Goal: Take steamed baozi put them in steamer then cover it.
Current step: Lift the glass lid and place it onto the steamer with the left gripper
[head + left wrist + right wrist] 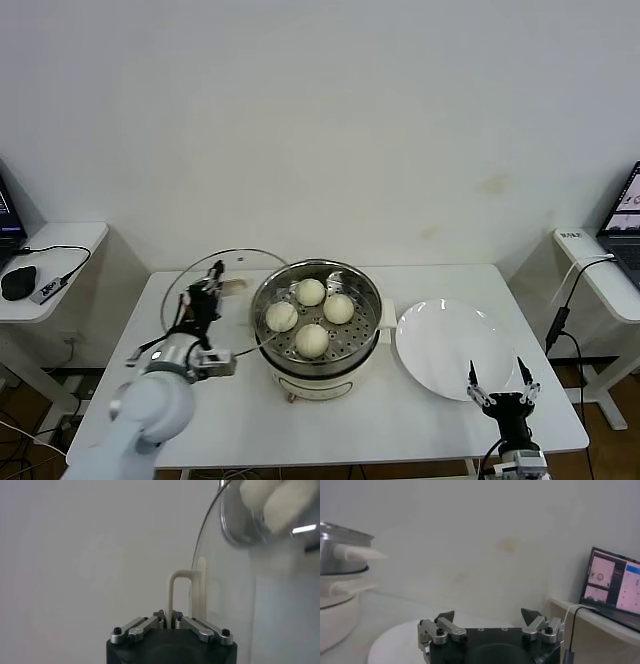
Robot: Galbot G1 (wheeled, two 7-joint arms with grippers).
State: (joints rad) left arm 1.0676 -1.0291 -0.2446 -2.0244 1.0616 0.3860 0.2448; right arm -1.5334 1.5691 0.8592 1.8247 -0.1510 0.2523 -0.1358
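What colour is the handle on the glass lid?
Cream-white. The lid's handle shows best in the left wrist view, pinched in the left gripper.

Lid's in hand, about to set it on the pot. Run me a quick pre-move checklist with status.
1. Left gripper shut on cover handle: ok.
2. All four baozi in steamer: ok.
3. Cover lifted and tilted beside steamer, not yet on it: ok.
4. Right gripper open, parked at the table's near edge by plate, away from the pot: ok.
5. Grip firmness on handle: cannot tell.
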